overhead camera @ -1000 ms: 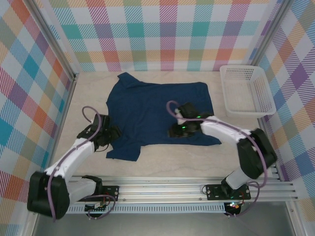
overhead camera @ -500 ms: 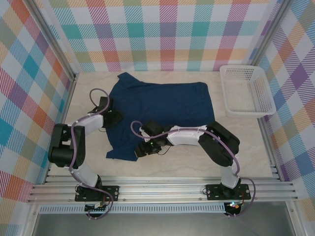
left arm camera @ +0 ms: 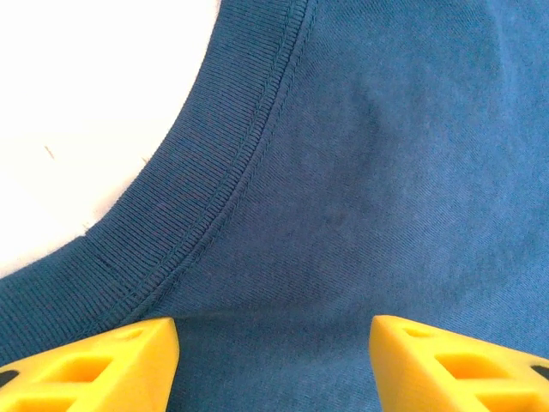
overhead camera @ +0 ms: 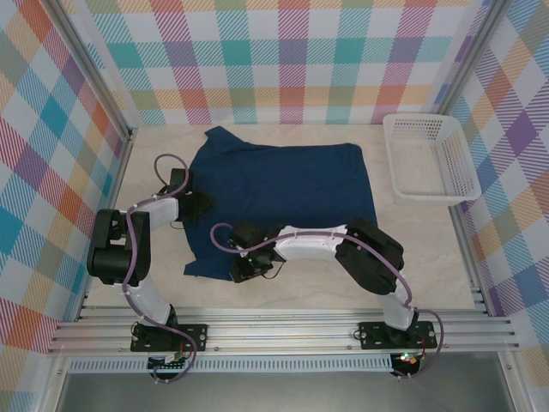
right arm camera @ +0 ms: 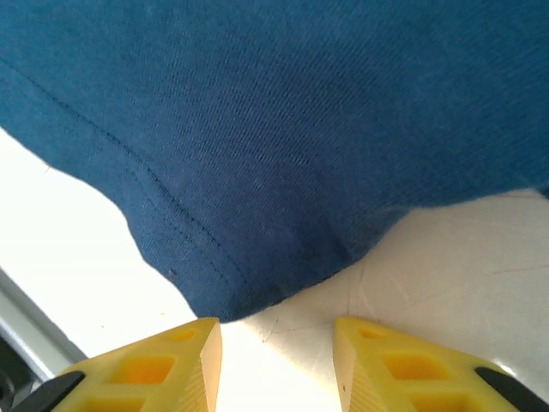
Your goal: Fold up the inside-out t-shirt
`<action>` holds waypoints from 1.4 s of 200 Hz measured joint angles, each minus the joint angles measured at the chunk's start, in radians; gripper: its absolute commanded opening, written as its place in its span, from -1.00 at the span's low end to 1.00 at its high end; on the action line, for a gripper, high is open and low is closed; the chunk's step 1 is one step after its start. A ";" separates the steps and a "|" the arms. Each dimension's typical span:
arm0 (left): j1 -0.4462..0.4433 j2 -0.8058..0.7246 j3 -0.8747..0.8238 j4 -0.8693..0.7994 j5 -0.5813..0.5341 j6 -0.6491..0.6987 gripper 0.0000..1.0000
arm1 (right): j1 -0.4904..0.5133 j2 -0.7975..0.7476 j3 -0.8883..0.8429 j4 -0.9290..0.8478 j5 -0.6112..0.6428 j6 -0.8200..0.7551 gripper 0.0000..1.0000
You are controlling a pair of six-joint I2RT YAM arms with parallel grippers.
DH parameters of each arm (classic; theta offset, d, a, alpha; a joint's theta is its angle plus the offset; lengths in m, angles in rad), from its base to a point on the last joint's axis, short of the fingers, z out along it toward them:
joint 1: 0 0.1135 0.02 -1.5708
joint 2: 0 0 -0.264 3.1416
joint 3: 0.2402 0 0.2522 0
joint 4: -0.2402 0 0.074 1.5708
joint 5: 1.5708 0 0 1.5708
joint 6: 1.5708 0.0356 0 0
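Pale wooden table (overhead camera: 412,257), walled by multicoloured checked panels (overhead camera: 257,60). At left, the left gripper (overhead camera: 199,204) sits at the left edge of the inside-out t-shirt (overhead camera: 292,184); from above its dark head merges with the navy fabric and the jaws are hard to make out. In the left wrist view the yellow fingers (left arm camera: 103,365) are spread wide, their bases cut off by the bottom edge, with the ribbed neckline (left arm camera: 232,172) curving above them and bare table beyond it. Shirt lies flat, mid-table, uniform dark navy, one sleeve (overhead camera: 219,137) pointing to the far left, another (overhead camera: 210,262) at the near left. The right gripper (overhead camera: 243,266) is down at that near sleeve, partly hiding its edge. In the right wrist view the right gripper (right arm camera: 276,360) is parted, nothing between the fingers, tips just short of a stitched, rounded hem; contact with the cloth cannot be judged. At far right, a white plastic basket (overhead camera: 429,163), a little apart from the shirt.
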 measured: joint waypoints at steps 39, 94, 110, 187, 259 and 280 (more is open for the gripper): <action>0.006 0.002 0.000 0.004 0.006 0.012 0.22 | 0.027 0.022 0.052 -0.066 0.066 0.008 -0.14; 0.010 0.002 0.000 0.004 0.015 0.015 0.22 | 0.031 0.019 0.052 -0.031 0.058 0.000 -0.01; 0.010 0.002 0.000 0.004 0.018 0.016 0.22 | 0.031 0.024 0.065 -0.033 0.065 -0.011 -0.01; 0.011 0.005 0.006 0.003 0.021 0.019 0.22 | 0.054 0.097 0.163 -0.099 0.152 -0.040 -0.74; 0.025 0.016 0.021 -0.004 0.021 0.037 0.22 | 0.058 -0.006 0.021 -0.126 0.106 -0.041 -1.00; 0.027 0.020 0.027 -0.005 0.021 0.038 0.22 | 0.061 -0.028 -0.007 -0.145 0.083 -0.041 -0.95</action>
